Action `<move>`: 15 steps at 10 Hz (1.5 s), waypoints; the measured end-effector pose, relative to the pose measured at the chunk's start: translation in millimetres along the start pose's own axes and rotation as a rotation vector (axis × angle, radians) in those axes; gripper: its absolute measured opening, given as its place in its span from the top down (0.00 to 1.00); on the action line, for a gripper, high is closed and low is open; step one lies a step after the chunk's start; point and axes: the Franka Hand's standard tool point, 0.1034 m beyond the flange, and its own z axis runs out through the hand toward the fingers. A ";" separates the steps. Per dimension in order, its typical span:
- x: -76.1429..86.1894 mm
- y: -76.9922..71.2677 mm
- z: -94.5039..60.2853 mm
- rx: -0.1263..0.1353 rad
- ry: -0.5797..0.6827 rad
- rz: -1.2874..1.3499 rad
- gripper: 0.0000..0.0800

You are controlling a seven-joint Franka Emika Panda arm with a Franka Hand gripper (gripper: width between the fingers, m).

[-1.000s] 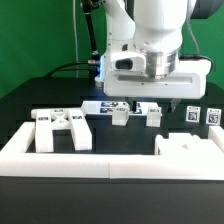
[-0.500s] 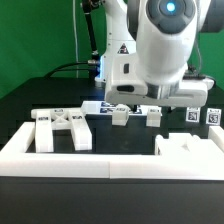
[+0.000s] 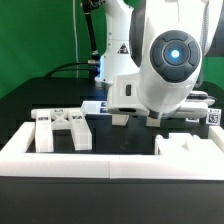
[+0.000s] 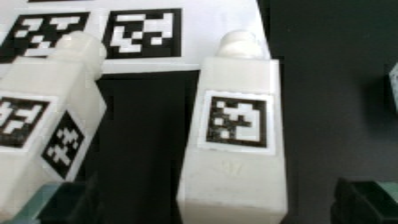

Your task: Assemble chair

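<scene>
In the wrist view a white chair leg [image 4: 237, 130] with a peg tip and a square tag lies on the black table, lengthwise between my fingers. My gripper [image 4: 222, 205] is open, one dark fingertip [image 4: 75, 205] on each side of the leg's near end, not touching it. A second tagged leg [image 4: 45, 120] lies close beside it. In the exterior view the X-braced panel [image 3: 60, 128] stands at the exterior view's left and a notched block [image 3: 190, 145] at its right. The arm's body [image 3: 170, 60] hides my gripper there.
The marker board [image 4: 107, 30] lies just past the legs' peg ends. A long low white border wall [image 3: 100, 162] runs along the front of the table. A small white piece [image 3: 120, 118] and a tagged piece [image 3: 212, 117] show beside the arm.
The arm has come down and swung toward the camera. Its body now fills the middle of the exterior view and hides the small pieces it hovered over.
</scene>
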 end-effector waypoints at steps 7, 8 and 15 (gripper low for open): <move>1.6 -3.4 11.1 -0.008 0.005 -0.002 0.51; 1.6 -3.3 11.1 -0.008 0.005 -0.003 0.62; -4.2 -4.6 -14.1 -0.009 0.027 -0.050 0.63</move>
